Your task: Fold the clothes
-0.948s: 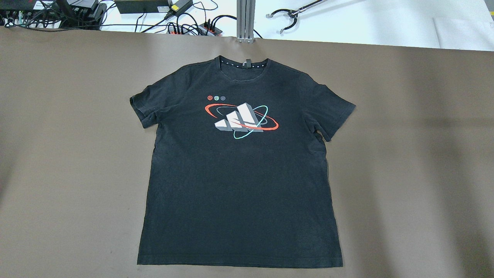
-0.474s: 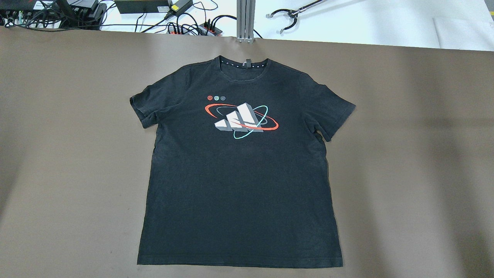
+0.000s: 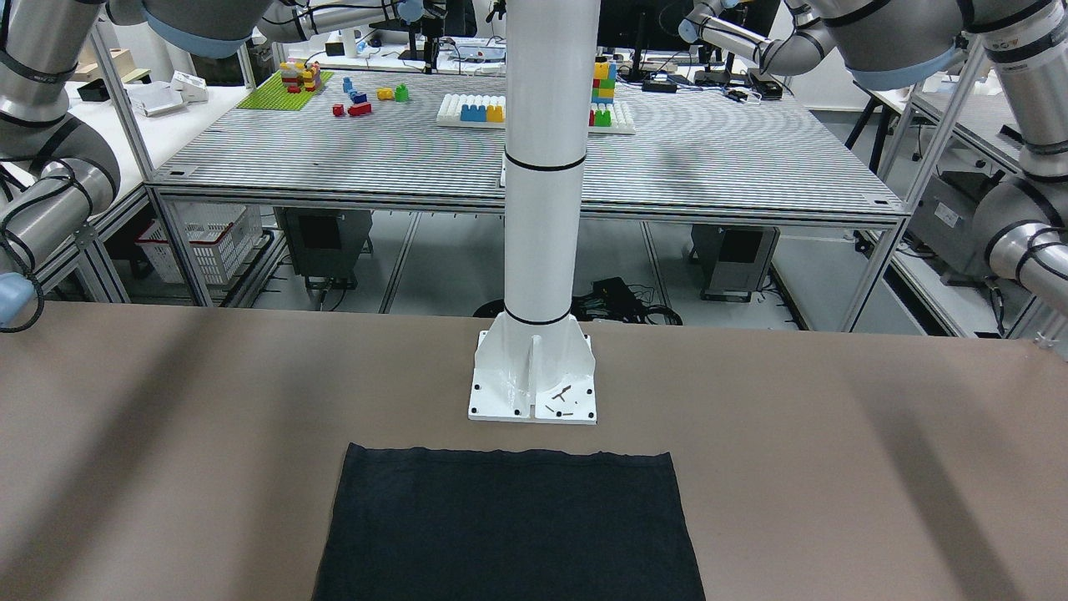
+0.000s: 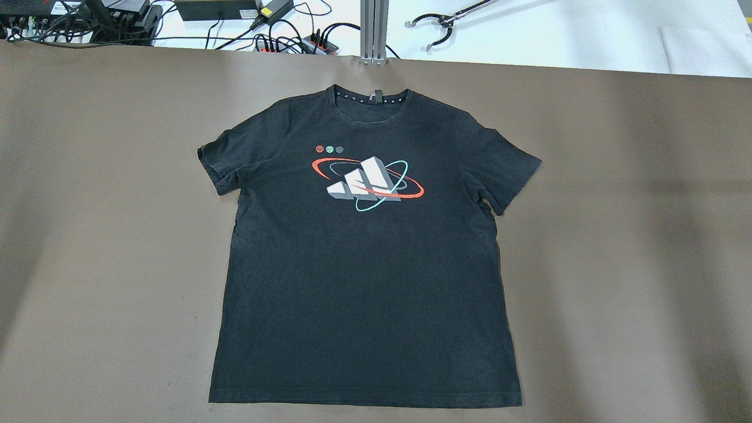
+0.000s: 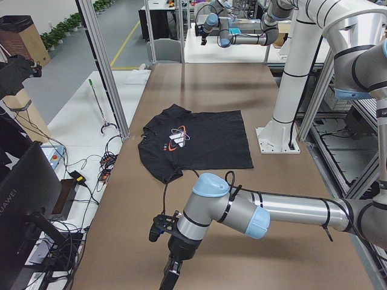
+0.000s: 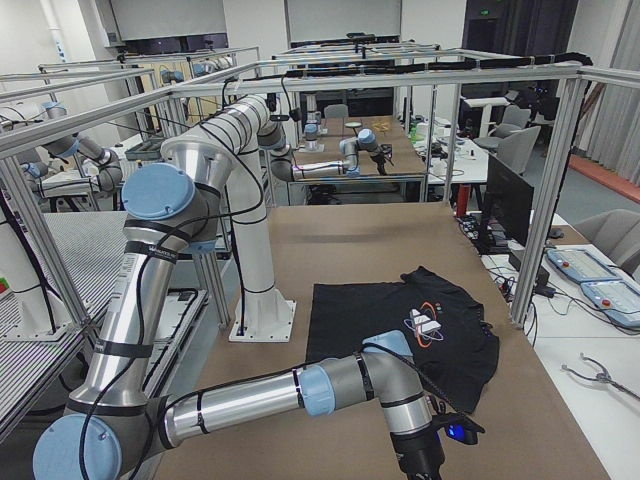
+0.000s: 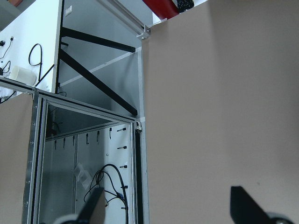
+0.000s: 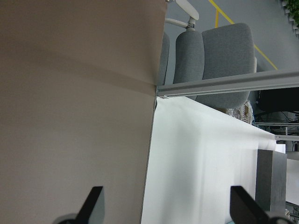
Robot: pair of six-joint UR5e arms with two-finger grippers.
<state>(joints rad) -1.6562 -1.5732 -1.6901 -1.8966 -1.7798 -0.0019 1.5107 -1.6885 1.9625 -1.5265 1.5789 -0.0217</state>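
Note:
The clothes are one black T-shirt (image 4: 364, 282) with a white, red and teal print on its chest. It lies flat and spread out, face up, in the middle of the brown table (image 4: 88, 235), collar at the far side. The front-facing view shows only its plain lower part and wavy hem (image 3: 509, 526). It also shows in the left view (image 5: 205, 145) and the right view (image 6: 350, 315). My left gripper (image 7: 168, 210) is open and empty over the table's left end, far from the shirt. My right gripper (image 8: 168, 205) is open and empty over the table's right end.
The white pillar's base plate (image 3: 534, 392) stands just behind the shirt's hem. Cables and power strips (image 4: 282, 35), an aluminium post (image 4: 374, 29) and a grabber tool (image 4: 440, 23) lie beyond the far edge. A white side table (image 8: 196, 163) borders the far edge.
The shirt has not moved. Only a faint shadow at the table's left edge has shifted.

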